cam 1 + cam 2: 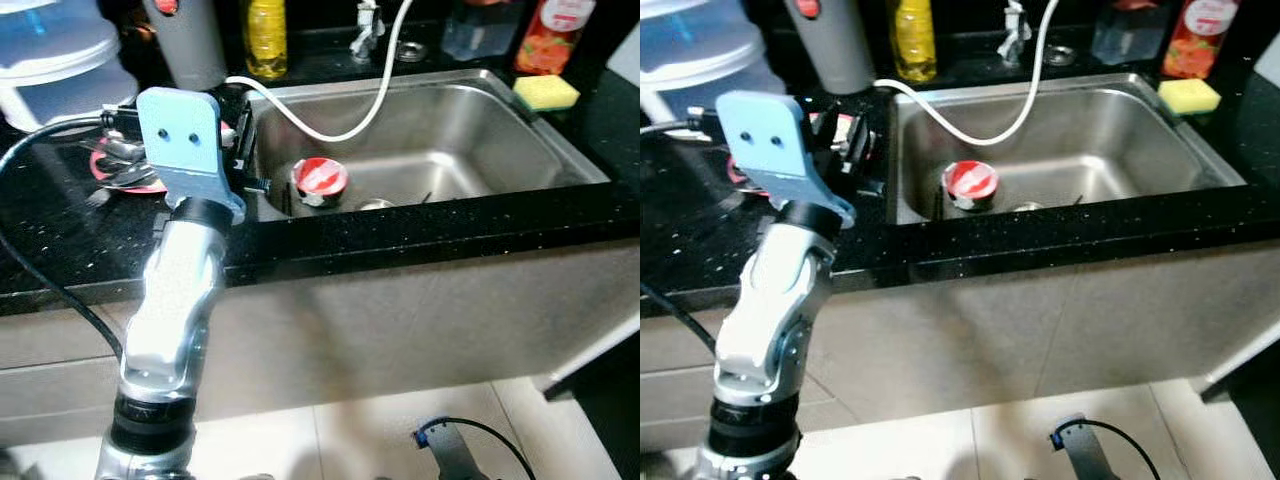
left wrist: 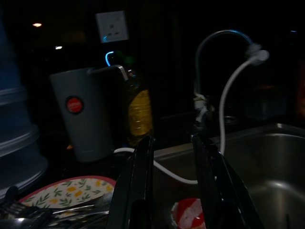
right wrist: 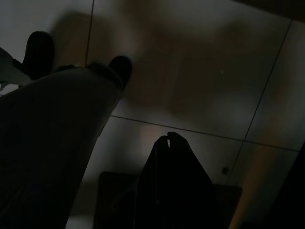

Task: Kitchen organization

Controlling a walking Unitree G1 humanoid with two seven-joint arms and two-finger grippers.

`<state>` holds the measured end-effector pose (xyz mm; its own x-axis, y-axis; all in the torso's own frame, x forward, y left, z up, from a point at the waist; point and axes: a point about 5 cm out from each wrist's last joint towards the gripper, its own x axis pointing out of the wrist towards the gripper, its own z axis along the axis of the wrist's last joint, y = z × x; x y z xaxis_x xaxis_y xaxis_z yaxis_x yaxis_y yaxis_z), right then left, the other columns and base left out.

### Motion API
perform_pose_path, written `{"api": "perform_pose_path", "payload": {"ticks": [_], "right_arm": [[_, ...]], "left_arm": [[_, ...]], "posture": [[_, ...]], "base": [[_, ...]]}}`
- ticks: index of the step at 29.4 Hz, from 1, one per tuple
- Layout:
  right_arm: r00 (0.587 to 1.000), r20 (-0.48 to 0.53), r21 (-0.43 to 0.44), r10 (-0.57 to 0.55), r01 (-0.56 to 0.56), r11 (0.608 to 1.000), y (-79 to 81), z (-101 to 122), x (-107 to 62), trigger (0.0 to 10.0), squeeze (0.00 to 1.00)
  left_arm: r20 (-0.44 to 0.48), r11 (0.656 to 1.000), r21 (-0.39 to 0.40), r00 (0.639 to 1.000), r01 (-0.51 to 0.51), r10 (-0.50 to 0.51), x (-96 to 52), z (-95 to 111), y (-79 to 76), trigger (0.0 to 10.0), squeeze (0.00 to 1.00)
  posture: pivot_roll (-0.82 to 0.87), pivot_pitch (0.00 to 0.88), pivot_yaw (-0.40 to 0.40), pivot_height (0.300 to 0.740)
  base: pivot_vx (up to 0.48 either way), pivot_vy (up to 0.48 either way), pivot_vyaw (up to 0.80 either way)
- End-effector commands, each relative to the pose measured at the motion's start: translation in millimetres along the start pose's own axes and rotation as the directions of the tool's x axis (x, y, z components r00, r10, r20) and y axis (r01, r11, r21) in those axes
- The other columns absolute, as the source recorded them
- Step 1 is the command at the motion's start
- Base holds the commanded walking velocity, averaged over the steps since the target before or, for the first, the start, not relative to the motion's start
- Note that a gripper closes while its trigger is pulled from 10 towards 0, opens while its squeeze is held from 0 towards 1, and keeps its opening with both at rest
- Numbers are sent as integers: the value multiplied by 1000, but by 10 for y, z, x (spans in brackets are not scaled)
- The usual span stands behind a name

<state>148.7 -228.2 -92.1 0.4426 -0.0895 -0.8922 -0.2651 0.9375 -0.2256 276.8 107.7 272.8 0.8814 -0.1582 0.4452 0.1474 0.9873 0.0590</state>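
Black bench (image 1: 60,250) – left hand (image 2: 172,157) raised over it beside the sink (image 1: 560,160), fingers parted, gripping nothing | plate (image 2: 66,187) with cutlery below the hand | red-lidded can (image 1: 320,181) in the sink | right hand (image 3: 167,138) hangs above floor tiles, fingers pressed together

**Dim kitchen with black counter and steel sink**

A speckled black countertop (image 1: 60,250) surrounds a stainless steel sink (image 1: 480,120). Pale cabinet fronts (image 1: 400,330) sit below. The floor (image 3: 190,95) has large light tiles. A white wall socket (image 2: 112,26) shows on the dark wall.
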Motion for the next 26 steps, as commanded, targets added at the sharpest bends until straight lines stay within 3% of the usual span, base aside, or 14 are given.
{"api": "perform_pose_path", "payload": {"ticks": [1,6,8,12,14,16,23,24,26], "right_arm": [[1000,-28,3,9,-9,1000,48,-93,-8,10000,0],[999,-31,5,7,-7,1000,52,-107,-10,10000,0],[999,-33,4,6,-6,1000,47,-117,-12,10000,0],[999,-34,1,5,-5,1000,32,-124,-15,10000,0],[999,-37,-5,6,-6,1000,21,-131,-17,10000,0],[999,-38,-9,6,-6,1000,19,-132,-17,10000,0],[1000,-19,-15,12,-12,1000,28,-61,-6,10000,0],[1000,-16,-14,12,-13,1000,31,-52,-4,10000,0],[1000,-11,-12,13,-13,1000,34,-35,-2,10000,0]], "left_arm": [[-48,1000,24,999,2,-1,-44,-100,18,10000,0],[-125,991,135,992,-14,31,-192,-320,132,10000,0],[-154,964,256,981,-77,119,-317,-456,269,10000,0],[-190,933,322,955,-159,228,-425,-568,428,10000,0],[-225,912,339,921,-231,317,-500,-661,564,10000,0],[-235,906,340,910,-251,341,-522,-687,602,10000,0],[-257,887,373,889,-271,380,-608,-759,629,10000,0],[-266,870,397,871,-292,414,-653,-797,652,10000,0],[-282,793,500,800,-348,529,-796,-908,754,10000,0]], "posture": [[49,0,70,740],[48,0,71,740],[48,0,71,740],[48,0,71,740],[48,0,71,740],[48,0,71,740],[74,0,59,740],[74,0,61,740],[75,0,63,740]], "base": [[0,0,0],[0,0,0],[0,0,0],[0,0,0],[0,0,0],[0,0,0],[0,0,0],[0,0,0],[0,0,0]]}}
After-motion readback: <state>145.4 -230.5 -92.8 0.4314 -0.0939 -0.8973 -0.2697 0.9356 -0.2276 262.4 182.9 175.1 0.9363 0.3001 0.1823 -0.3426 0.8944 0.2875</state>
